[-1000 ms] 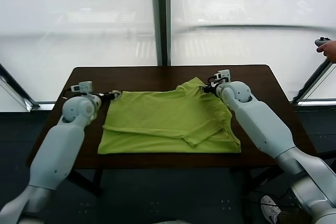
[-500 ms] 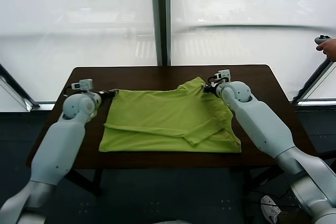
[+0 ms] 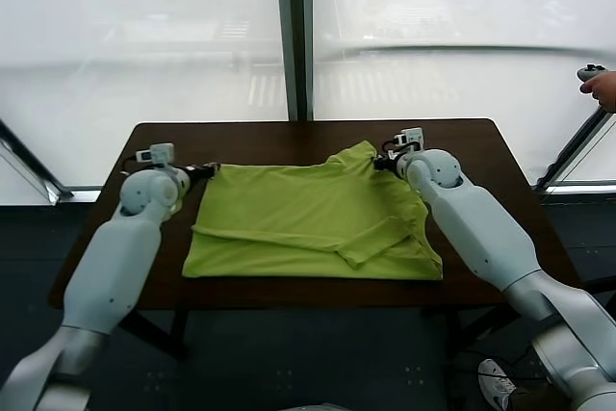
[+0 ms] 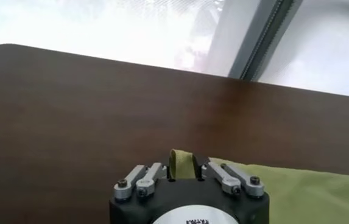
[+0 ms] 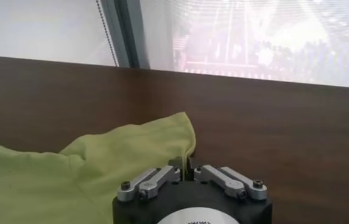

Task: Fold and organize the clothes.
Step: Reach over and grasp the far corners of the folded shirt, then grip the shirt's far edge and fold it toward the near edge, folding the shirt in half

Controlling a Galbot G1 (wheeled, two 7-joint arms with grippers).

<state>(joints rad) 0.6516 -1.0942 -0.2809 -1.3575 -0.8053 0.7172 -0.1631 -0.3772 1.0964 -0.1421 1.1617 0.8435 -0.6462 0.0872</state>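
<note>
Head view shows a lime-green T-shirt [image 3: 308,223] lying spread on a dark brown desk [image 3: 481,156] before a wall of frosted window panes. The shirt covers the middle of the desk, its near hem running roughly parallel to the near desk edge. Part of the cloth is folded over on the robot's right half, where a sleeve lies doubled across the body of the shirt.

The left hand [image 3: 205,171] sits at the far left corner of the shirt. From the left wrist view, the left hand [image 4: 186,167] is still closing, and a small upright tab of green cloth [image 4: 181,163] is between its fingers, with the rest of the shirt trailing away flat on the desk surface.

The right hand [image 3: 380,163] sits at the far right corner of the shirt, where the cloth rises into a small peak. From the right wrist view, the right hand [image 5: 185,165] is closed, its fingers meeting on the thin edge of the green cloth [image 5: 131,152], which bunches in soft folds just beyond them.

Both arms reach forward from the near side, one along each side of the shirt. At the far right edge of the head view, a person's hand [image 3: 602,90] holds a small controller.
</note>
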